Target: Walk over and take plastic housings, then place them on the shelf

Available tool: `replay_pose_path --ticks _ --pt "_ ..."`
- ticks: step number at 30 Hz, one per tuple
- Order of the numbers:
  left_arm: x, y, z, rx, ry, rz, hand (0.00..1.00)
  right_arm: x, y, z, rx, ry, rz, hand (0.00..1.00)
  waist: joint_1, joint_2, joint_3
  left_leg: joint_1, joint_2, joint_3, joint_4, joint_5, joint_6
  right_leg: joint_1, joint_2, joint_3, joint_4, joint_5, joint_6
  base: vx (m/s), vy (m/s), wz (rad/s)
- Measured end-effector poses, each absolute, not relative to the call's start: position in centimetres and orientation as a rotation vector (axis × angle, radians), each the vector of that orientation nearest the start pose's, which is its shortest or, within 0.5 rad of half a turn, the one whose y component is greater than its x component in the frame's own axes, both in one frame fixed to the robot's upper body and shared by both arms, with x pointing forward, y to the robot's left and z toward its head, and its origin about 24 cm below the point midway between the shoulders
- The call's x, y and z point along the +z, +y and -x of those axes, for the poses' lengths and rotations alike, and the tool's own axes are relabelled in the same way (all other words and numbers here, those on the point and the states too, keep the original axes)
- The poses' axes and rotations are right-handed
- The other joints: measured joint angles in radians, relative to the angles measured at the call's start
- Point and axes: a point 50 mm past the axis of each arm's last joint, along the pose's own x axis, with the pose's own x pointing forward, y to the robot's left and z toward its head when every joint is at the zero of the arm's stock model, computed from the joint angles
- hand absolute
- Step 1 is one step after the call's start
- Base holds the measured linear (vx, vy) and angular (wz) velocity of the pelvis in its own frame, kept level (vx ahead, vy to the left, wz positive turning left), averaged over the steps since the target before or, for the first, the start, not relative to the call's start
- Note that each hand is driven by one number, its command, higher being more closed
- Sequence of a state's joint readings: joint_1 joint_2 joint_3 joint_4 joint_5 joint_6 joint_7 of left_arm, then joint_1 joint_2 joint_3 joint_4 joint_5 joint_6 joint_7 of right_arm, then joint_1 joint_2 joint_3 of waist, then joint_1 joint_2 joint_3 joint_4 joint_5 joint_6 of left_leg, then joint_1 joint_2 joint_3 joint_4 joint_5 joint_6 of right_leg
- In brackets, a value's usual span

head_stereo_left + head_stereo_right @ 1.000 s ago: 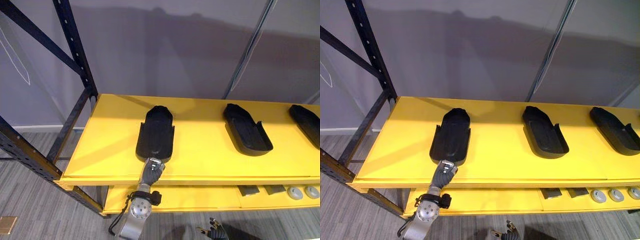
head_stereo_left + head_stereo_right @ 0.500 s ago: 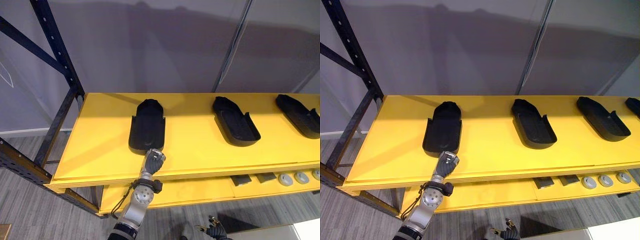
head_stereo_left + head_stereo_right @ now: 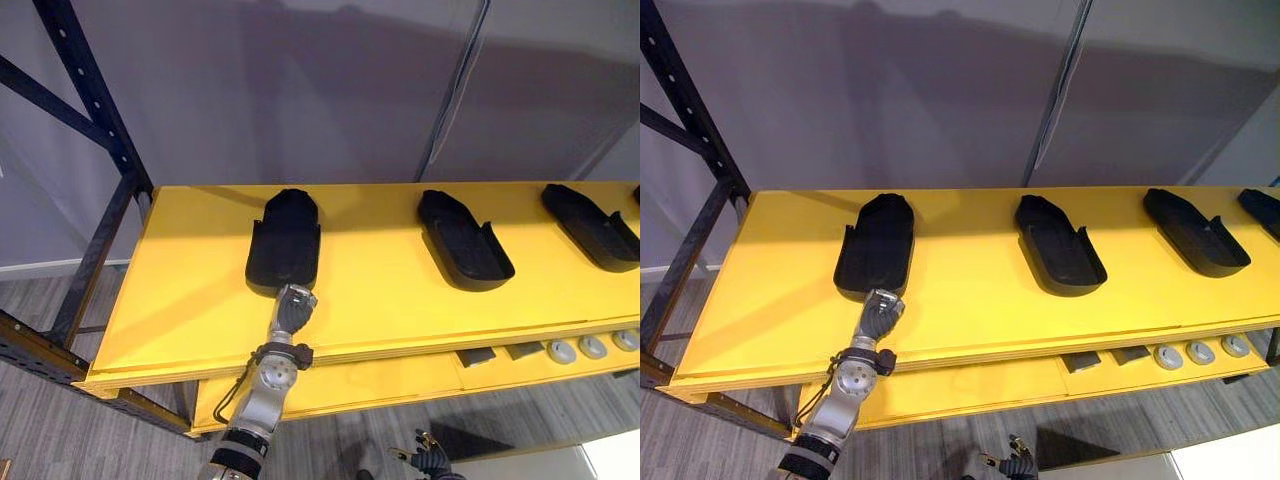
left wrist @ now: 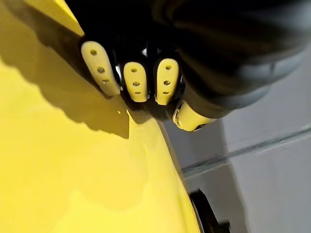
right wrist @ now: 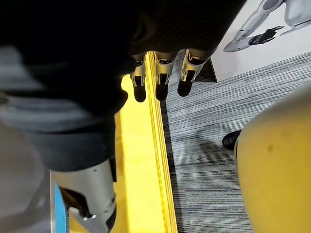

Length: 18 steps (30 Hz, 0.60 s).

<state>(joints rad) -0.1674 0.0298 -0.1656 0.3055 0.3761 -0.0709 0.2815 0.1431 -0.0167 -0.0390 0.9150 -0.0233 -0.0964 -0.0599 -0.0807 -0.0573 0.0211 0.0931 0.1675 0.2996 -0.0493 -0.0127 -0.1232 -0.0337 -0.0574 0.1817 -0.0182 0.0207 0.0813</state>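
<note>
Four plastic housings [image 3: 1060, 245] on yellow shelf [image 3: 960, 315] | left hand [image 3: 290, 306] at near end of leftmost housing [image 3: 285, 245], fingers slack, holding nothing | right hand [image 3: 432, 464] low, fingers loose, empty | placement seemingly done, further fetching unknown

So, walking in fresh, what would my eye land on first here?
The bright yellow shelf grabs you first, with black plastic shells lying in a row along it, among them the left housing, the middle housing and the right housing. Next comes the left robot hand, reaching up from below to the near end of the left housing.
</note>
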Motion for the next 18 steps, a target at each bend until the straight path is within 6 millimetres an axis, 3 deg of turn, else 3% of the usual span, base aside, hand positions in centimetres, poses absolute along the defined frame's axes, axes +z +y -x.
replay_pose_path --ticks 11,14,18 --pt "2.9 12.3 -26.7 0.066 -0.041 -0.384 1.00 -15.2 -16.8 -10.6 -0.123 0.958 0.032 0.00 0.002 -0.007 0.005 0.015 0.000 -0.009 0.003 0.000 0.000 0.019 -0.001 -0.008 0.007 -0.002 -0.001 -0.01 -0.002 0.02" --pt "5.6 12.2 -26.3 0.088 -0.153 -0.318 1.00 -15.3 -16.8 -10.4 -0.123 0.966 0.032 0.00 0.017 -0.013 0.009 0.013 -0.001 -0.023 0.005 -0.001 0.000 0.031 -0.004 -0.012 0.008 -0.008 0.004 -0.02 -0.001 0.13" --pt "11.3 13.5 -24.9 0.165 -0.416 -0.225 1.00 -15.4 -16.9 -10.2 -0.124 0.975 0.034 0.00 0.047 -0.015 0.012 0.010 0.000 -0.047 0.024 -0.009 0.001 0.038 -0.006 -0.028 0.035 -0.031 0.010 0.00 -0.006 0.16"
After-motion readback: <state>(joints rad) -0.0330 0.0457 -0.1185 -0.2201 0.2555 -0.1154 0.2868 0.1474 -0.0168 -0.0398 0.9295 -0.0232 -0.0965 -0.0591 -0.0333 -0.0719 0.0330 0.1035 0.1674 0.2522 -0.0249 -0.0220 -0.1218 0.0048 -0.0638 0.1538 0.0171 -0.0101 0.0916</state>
